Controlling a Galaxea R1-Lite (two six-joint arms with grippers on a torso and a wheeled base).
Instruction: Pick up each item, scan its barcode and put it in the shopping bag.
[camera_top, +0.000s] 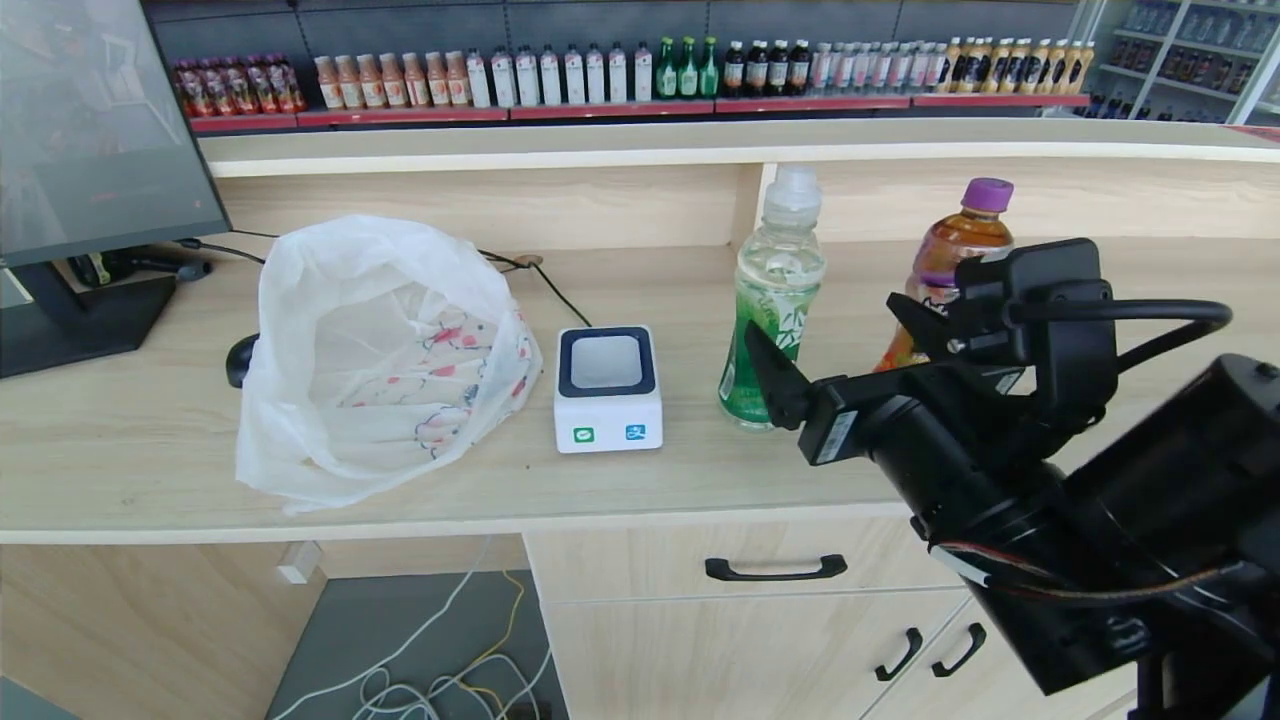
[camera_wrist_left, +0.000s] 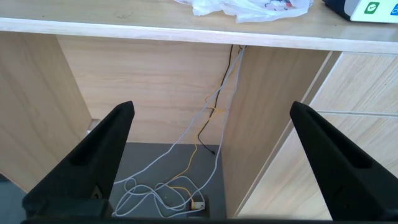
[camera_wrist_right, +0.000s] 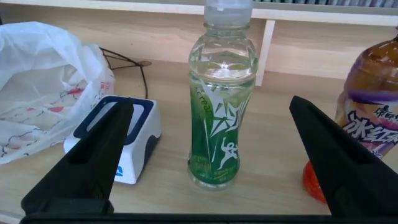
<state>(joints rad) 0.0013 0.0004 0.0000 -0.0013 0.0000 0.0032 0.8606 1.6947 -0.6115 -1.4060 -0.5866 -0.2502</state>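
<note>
Monitor (camera_top: 95, 120): dark screen on a black stand, at the far left of the wooden counter (camera_top: 130, 450).

Mouse (camera_top: 240, 360): black, on the counter, partly hidden behind the left side of the shopping bag (camera_top: 380, 360).

Shopping bag: thin white plastic with a red flower print, standing with its mouth open, left of centre on the counter.

Left gripper (camera_wrist_left: 211, 107): fingers spread wide, grasping nothing. It is held below the counter's front edge and faces the open recess where loose cables (camera_wrist_left: 180, 180) lie on the floor. The bag's hem shows on the counter top above it.

Scanner (camera_top: 607, 388): small white box with a dark-framed window facing up, just beside the bag on its right.

Green-labelled bottle (camera_top: 775, 310): clear, white cap, upright, right of the scanner and apart from it.

Right gripper (camera_top: 820, 313): fingers spread wide, holding nothing, low over the counter's front part. In the right wrist view the green-labelled bottle (camera_wrist_right: 222, 118) stands straight ahead of the gap between the fingers, past their tips and touching neither. In the head view one fingertip overlaps the bottle's lower part.

Purple-capped bottle (camera_top: 955, 250): amber drink, upright, right of the green-labelled bottle, its lower half hidden behind the right arm's wrist.

Drawers (camera_top: 775, 570): black handles, under the counter's right half.

Shelf (camera_top: 620, 75): a row of bottles along the back wall.
</note>
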